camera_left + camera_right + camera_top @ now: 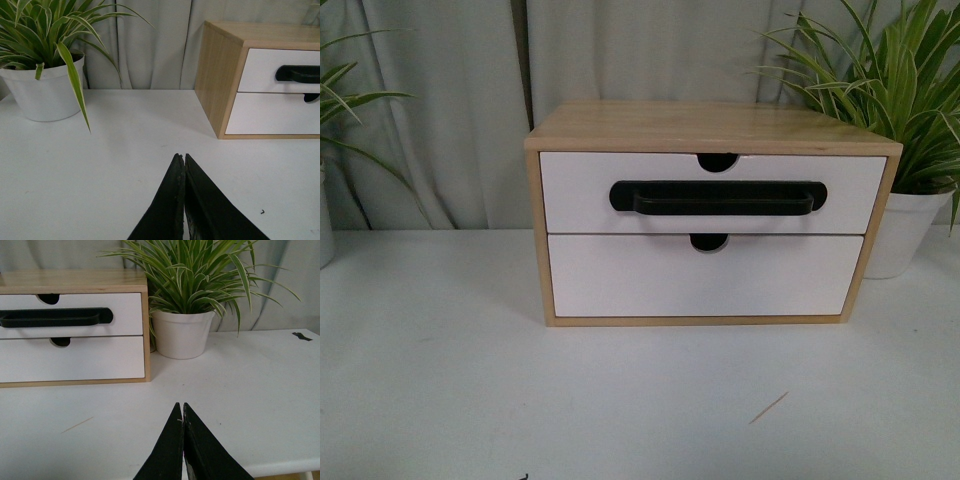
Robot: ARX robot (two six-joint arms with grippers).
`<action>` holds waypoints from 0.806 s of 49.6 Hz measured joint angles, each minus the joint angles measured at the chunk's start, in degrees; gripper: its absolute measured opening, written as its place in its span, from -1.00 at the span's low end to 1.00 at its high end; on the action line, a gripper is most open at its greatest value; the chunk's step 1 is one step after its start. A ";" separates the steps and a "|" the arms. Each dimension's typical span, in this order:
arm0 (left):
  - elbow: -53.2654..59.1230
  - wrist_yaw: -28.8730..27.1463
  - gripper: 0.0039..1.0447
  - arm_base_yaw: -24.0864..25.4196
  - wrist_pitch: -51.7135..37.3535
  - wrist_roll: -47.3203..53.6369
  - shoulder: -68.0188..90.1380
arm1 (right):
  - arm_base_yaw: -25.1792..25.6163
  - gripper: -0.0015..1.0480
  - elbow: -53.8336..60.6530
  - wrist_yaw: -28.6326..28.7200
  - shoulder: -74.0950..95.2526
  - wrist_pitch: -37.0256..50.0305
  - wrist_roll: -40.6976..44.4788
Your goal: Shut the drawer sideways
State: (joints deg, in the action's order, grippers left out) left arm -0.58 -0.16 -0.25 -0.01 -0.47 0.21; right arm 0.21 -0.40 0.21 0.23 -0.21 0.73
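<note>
The drawer is the upper one in a small wooden cabinet. It has a white front, a long black bar handle and a half-round notch in its top edge. Its front looks wider than the plain white lower drawer front, but it sits flush with it. Neither gripper shows in the front view. My left gripper is shut and empty over the table, left of the cabinet. My right gripper is shut and empty, in front of the cabinet's right end.
A potted plant in a white pot stands right of the cabinet and also shows in the right wrist view. Another white pot stands at the far left. A thin stick lies on the white table. The table's edge is near my right gripper.
</note>
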 joint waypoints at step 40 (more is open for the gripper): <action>0.00 -0.02 0.89 0.00 0.00 0.07 0.00 | 0.00 0.83 0.00 -0.02 0.00 0.00 -0.13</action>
State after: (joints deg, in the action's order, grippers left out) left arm -0.58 -0.19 -0.25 -0.01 -0.40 0.21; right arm 0.21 -0.40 0.19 0.23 -0.21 0.60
